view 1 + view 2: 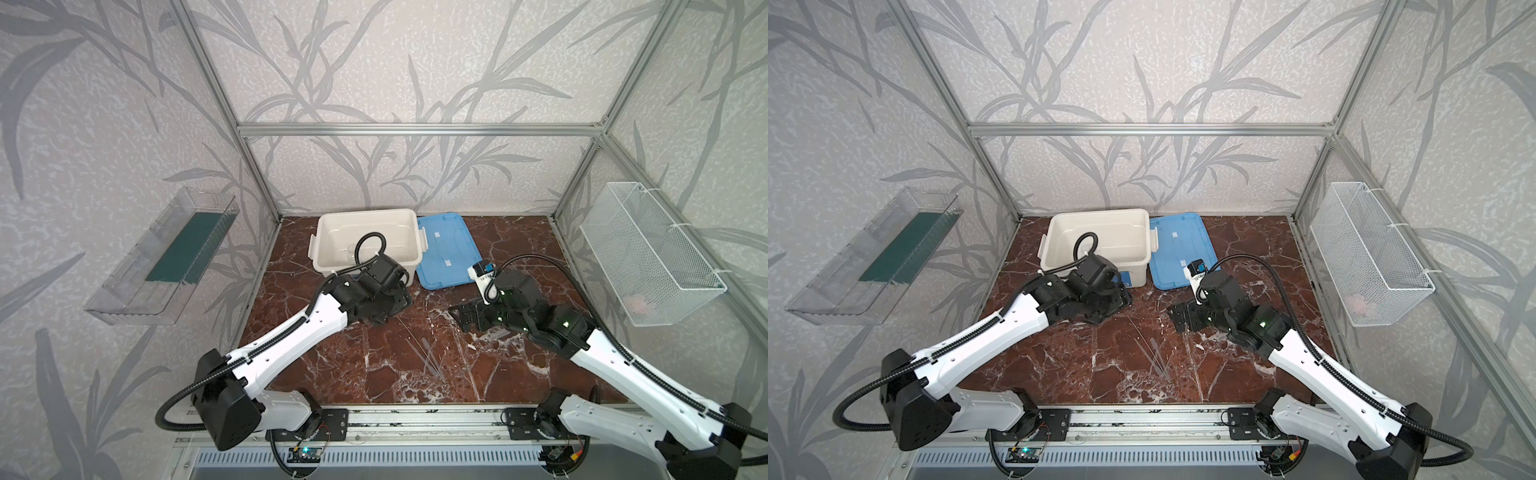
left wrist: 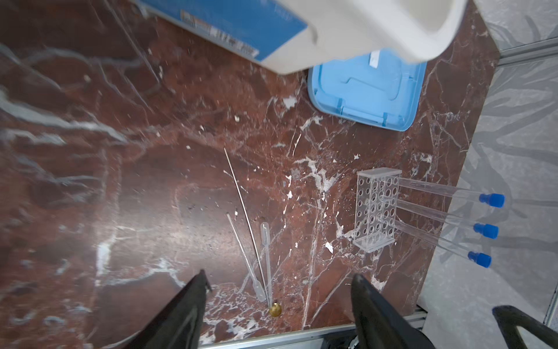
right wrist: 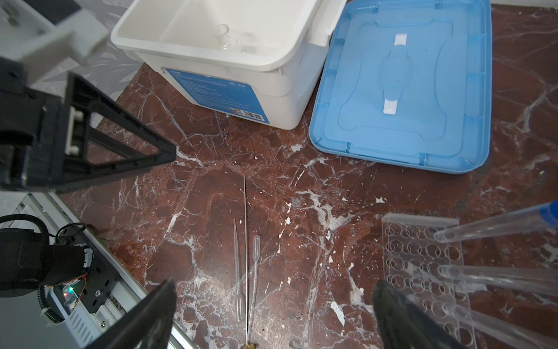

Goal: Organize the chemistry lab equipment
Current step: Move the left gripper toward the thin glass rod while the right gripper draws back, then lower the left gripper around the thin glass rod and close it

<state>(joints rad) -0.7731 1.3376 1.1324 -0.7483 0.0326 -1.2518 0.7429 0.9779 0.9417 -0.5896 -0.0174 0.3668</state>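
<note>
The left gripper (image 2: 280, 274) and the right gripper (image 3: 274, 282) both have their jaws wide apart and hold nothing, while the thin pipettes (image 2: 265, 250) lie on the worktop (image 2: 151, 181) near the clear rack (image 2: 376, 208) holding three blue-capped tubes (image 2: 437, 211), and a small beaker (image 3: 225, 36) sits in the white tub (image 3: 271, 81).

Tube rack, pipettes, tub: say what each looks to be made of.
Tube rack: clear rigid plastic, probably acrylic; see-through slabs with rows of round holes and frosted edges.
Pipettes: thin translucent plastic, likely soft; one shows a moulded bulb.
Tub: opaque white plastic, smooth and slightly glossy, with a rounded moulded rim.
</note>
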